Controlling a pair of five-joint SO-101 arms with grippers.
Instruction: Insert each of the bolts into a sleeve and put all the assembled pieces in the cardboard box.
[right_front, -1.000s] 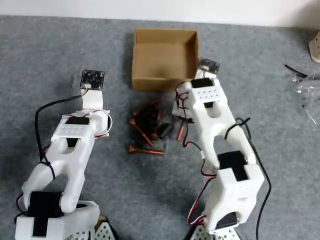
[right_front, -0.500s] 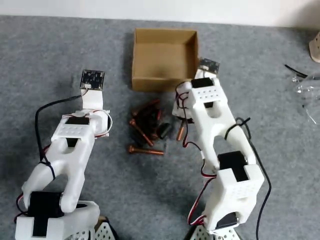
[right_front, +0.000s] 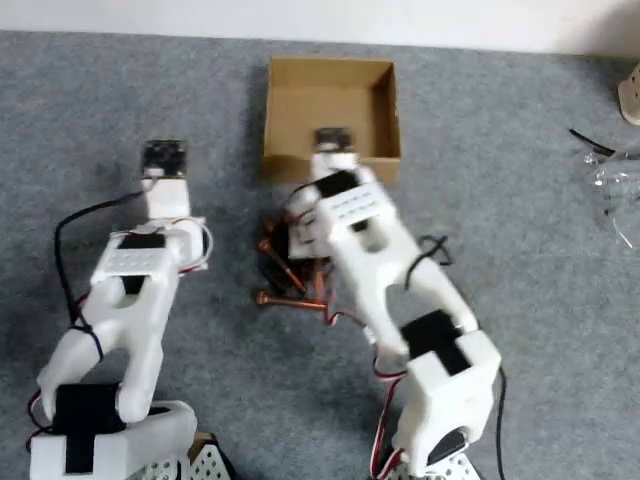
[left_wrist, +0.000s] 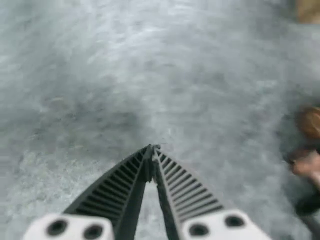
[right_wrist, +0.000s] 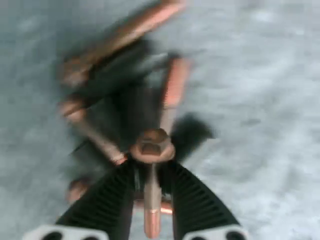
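Bolt (right_wrist: 151, 147) was clamped in the right pincer (right_wrist: 150, 167), with its long axis along the fingers and its hex head outward, facing the loose pile (right_front: 283, 268). Cardboard box (right_front: 385, 100) stood at the pile's 12 o'clock. Left pincer (left_wrist: 151, 149) was clenched empty at 9 o'clock.

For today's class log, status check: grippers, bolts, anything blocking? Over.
Left gripper shut, empty, over carpet. Right gripper shut on copper bolt above the pile. Cardboard box empty, nothing blocking.
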